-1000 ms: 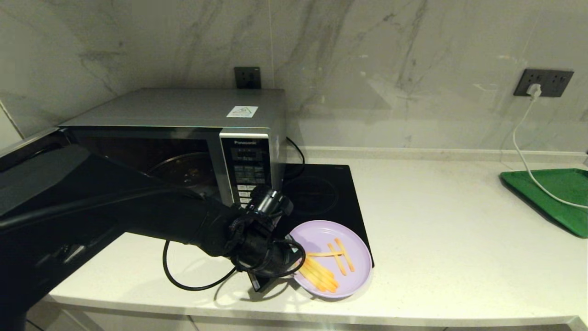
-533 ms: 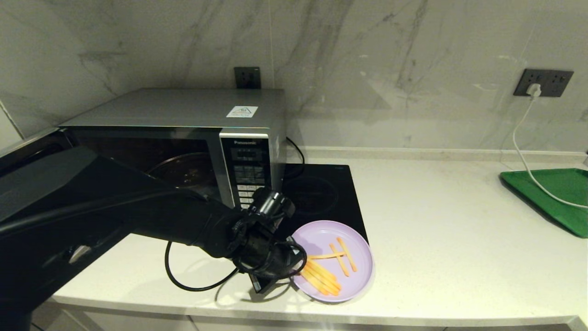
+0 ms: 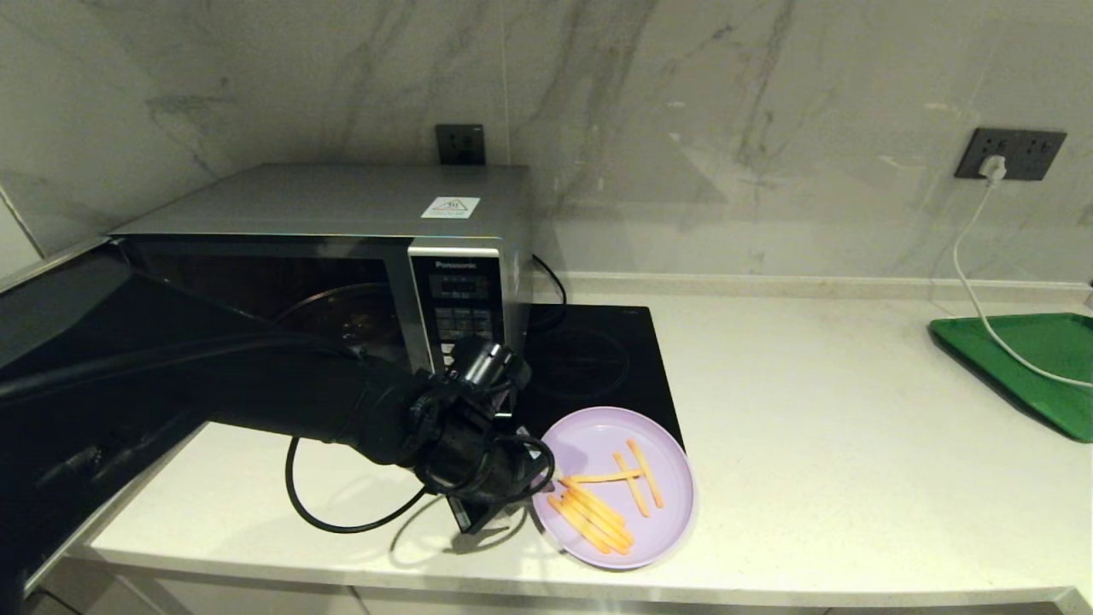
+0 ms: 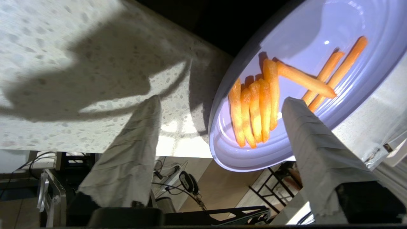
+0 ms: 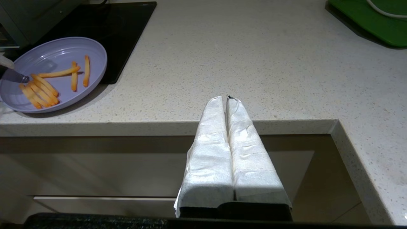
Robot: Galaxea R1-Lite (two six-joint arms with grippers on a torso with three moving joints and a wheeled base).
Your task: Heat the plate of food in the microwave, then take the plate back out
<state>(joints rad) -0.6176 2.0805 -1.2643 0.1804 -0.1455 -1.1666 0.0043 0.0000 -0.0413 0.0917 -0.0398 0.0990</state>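
The lilac plate [image 3: 598, 436] with its orange fries [image 3: 598, 512] lies near the counter's front edge, its far side resting on the black hob [image 3: 598, 359]. My left gripper [image 3: 540, 494] is at the plate's left rim and open. In the left wrist view one finger [image 4: 136, 143] is over the counter, the other finger [image 4: 311, 140] is over the plate [image 4: 305, 38], and the rim lies between them. The silver microwave [image 3: 341, 205] stands behind, its door swung open to the left and the cavity empty. My right gripper [image 5: 226, 98] hangs shut off the counter's front, right of the plate [image 5: 54, 54].
A green tray [image 3: 1033, 359] lies at the far right with a white cable [image 3: 965, 282] trailing over it from a wall socket. A black cable [image 3: 341, 521] hangs in a loop from my left arm. The counter's front edge [image 5: 127, 127] runs close by the plate.
My left arm has drawn back a little to the left, away from the plate. The plate stays almost where it was.
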